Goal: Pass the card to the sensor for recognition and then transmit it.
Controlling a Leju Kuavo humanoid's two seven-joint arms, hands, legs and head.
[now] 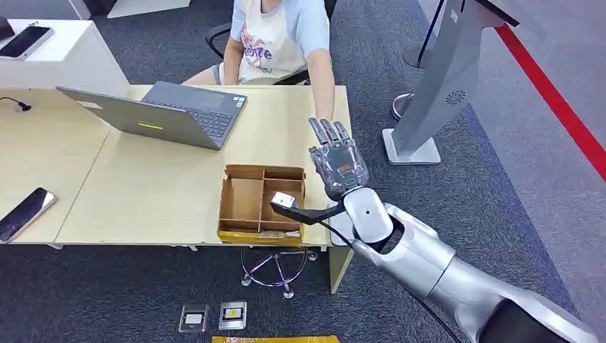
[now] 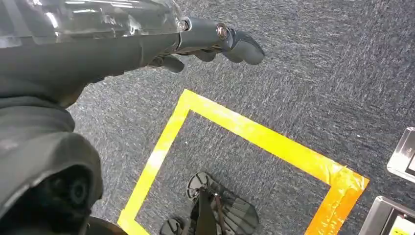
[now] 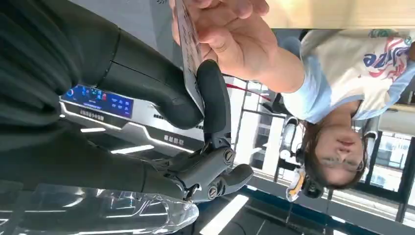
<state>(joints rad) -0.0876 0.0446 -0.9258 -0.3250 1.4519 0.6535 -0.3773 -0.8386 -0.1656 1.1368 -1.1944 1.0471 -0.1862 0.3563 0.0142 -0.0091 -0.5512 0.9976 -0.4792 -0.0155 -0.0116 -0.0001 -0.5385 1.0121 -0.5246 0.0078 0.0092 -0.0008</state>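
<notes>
My right hand (image 1: pixel 337 166) is raised upright over the desk's right end, just in front of the seated person's outstretched hand (image 1: pixel 326 123). In the right wrist view a thin pale card (image 3: pixel 191 58) shows edge-on, pinched between my thumb (image 3: pixel 147 83) and a dark finger (image 3: pixel 213 98). The person's hand (image 3: pixel 230 34) grips the same card at its far end. My left hand (image 2: pixel 215 41) hangs over the grey carpet, holding nothing. The grey sensor kiosk (image 1: pixel 446 78) stands on the floor to the right of the desk.
A compartmented cardboard box (image 1: pixel 243 204) sits at the desk's front edge beside my right arm. An open laptop (image 1: pixel 171 114) and a phone (image 1: pixel 25 213) lie further left. Two card cases (image 1: pixel 213 316) and yellow floor tape (image 2: pixel 254 134) are on the carpet below.
</notes>
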